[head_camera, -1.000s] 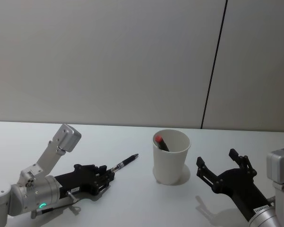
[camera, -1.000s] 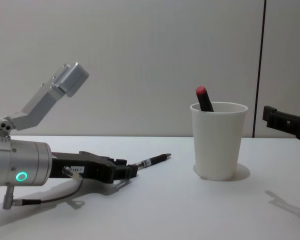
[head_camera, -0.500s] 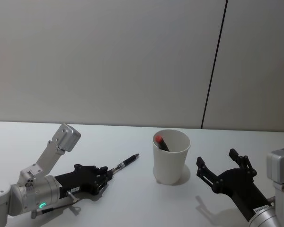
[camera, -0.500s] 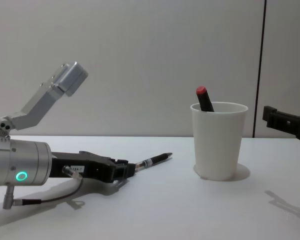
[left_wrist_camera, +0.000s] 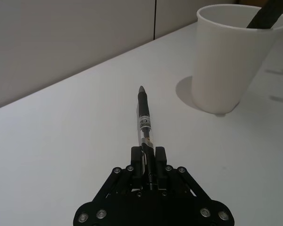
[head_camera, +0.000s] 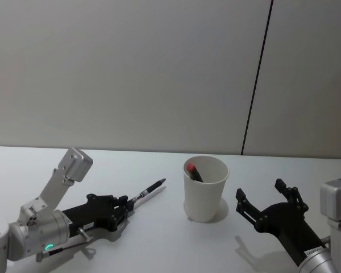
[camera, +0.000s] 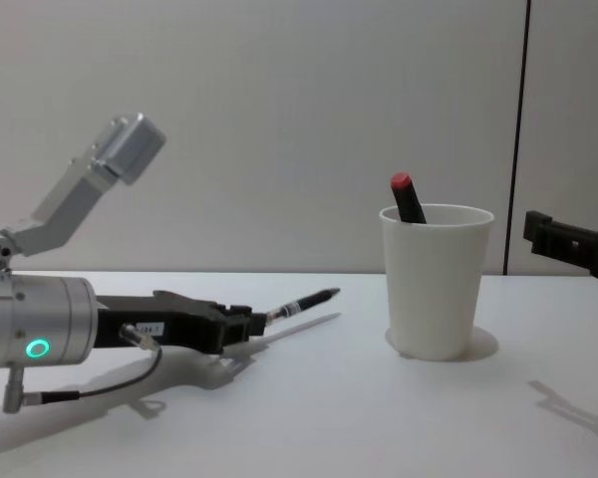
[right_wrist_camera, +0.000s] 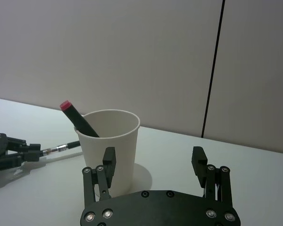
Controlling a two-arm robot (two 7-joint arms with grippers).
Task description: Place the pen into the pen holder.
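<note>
Since the earlier frames the pen (head_camera: 146, 190) has been raised off the table (head_camera: 159, 244) and drawn slightly back toward 8 o'clock, along with the left gripper (head_camera: 124, 205). The pen is clamped at its rear end between the closed left fingers. Its tip points toward 2 o'clock in the head view. It is held well apart from the holder (head_camera: 206, 190), which stands at about 3 o'clock from the tip. A red-capped marker (head_camera: 193, 170) is leaned inside the holder toward its 10 o'clock rim. The right gripper (head_camera: 267, 206) is parked at 4 o'clock of the holder, with its fingers spread and nothing between them.

The step in hand is judged to be the lift after the grasp; the carry to the holder is not yet done. Next, the pen would need to be raised above the rim, tilted tip-down and brought over the mouth clear of the marker before being released.

In the chest view a gap is shown between the pen and its shadow on the table, so the lift is confirmed there, and it is also read from the head view. The grip itself is best seen in the left wrist view, where the fingers are closed on the end of the barrel. The spread of the right fingers is shown plainly in the right wrist view.
</note>
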